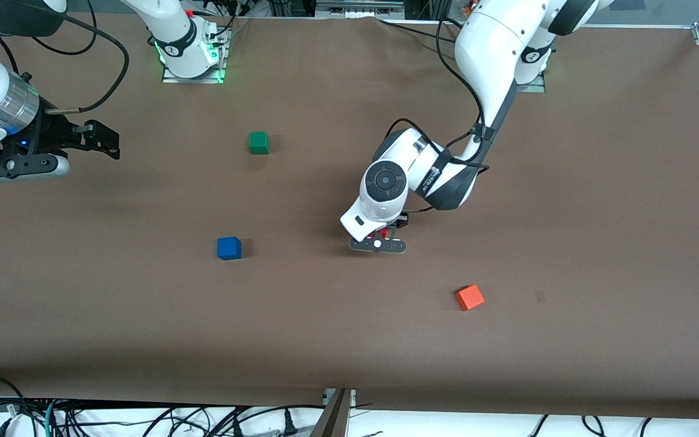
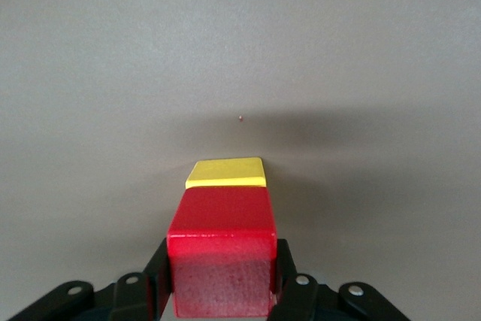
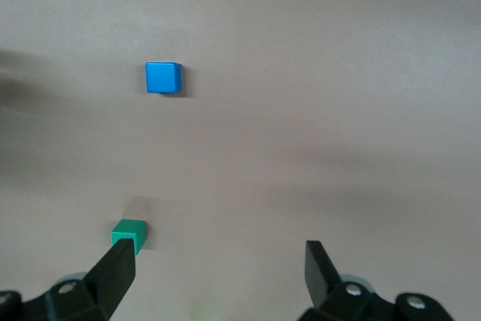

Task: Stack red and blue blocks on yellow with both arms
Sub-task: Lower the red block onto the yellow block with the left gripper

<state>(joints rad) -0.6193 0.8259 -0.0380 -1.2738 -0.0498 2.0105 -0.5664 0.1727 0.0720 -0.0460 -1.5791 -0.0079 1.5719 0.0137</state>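
Note:
My left gripper (image 2: 220,280) is shut on the red block (image 2: 220,238), black fingers pressed on two of its sides. Just under and past it lies the yellow block (image 2: 226,173), only part of its top showing; I cannot tell whether the two touch. In the front view the left gripper (image 1: 380,237) hangs low over the table's middle, with a sliver of the red block (image 1: 376,233) showing and the yellow block hidden. The blue block (image 1: 229,248) (image 3: 163,77) sits alone toward the right arm's end. My right gripper (image 1: 105,141) (image 3: 220,261) waits open and empty, high over that end.
A green cube (image 1: 258,142) (image 3: 129,232) lies farther from the front camera than the blue block. An orange cube (image 1: 469,297) lies nearer to the camera, toward the left arm's end. The brown table (image 1: 598,243) stretches bare around them.

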